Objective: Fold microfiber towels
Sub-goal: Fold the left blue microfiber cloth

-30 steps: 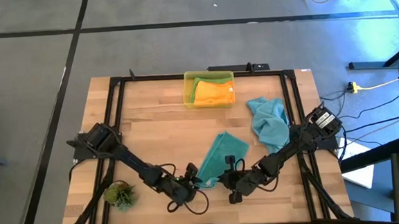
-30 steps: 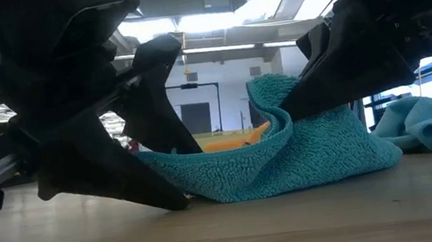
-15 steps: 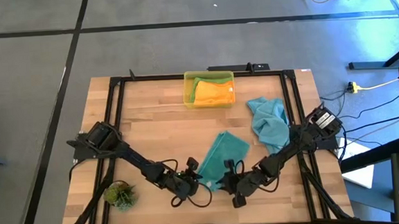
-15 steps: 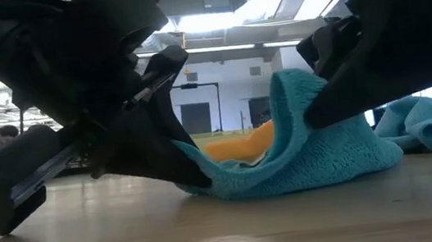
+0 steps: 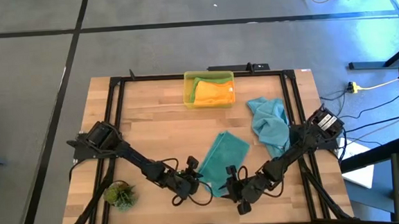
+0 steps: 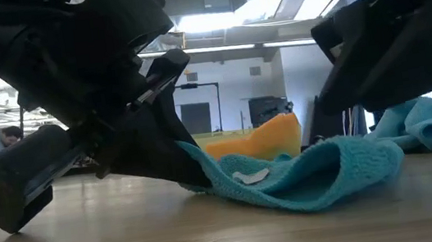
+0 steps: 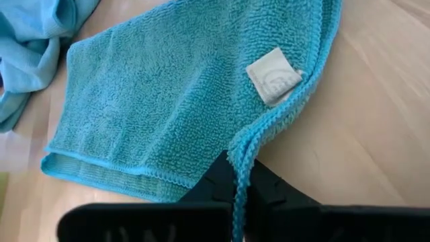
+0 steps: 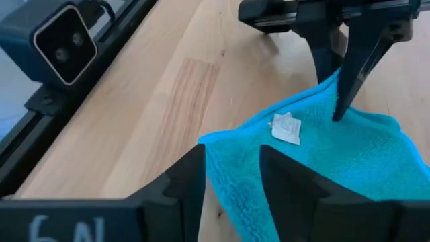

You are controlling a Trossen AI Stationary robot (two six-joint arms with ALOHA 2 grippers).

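Left gripper [image 5: 190,180] clenched on teal towel [image 5: 222,157] near corner, table [image 5: 159,128] front-centre. Right gripper [image 5: 237,190] released, fingers parted, just off the neighbouring corner. Towel runs from both toward 1 o'clock; left arm nearer.

bare wood left of yellow bin [image 5: 209,89], plant tuft [image 5: 120,195] blocks near-left corner

I see a wooden table [image 5: 159,128] with a yellow bin [image 5: 209,89] at its far edge, a teal towel [image 5: 223,152] spread near the middle, a second crumpled blue towel [image 5: 269,121] toward the right, and a plant tuft [image 5: 120,195] at the near left corner.
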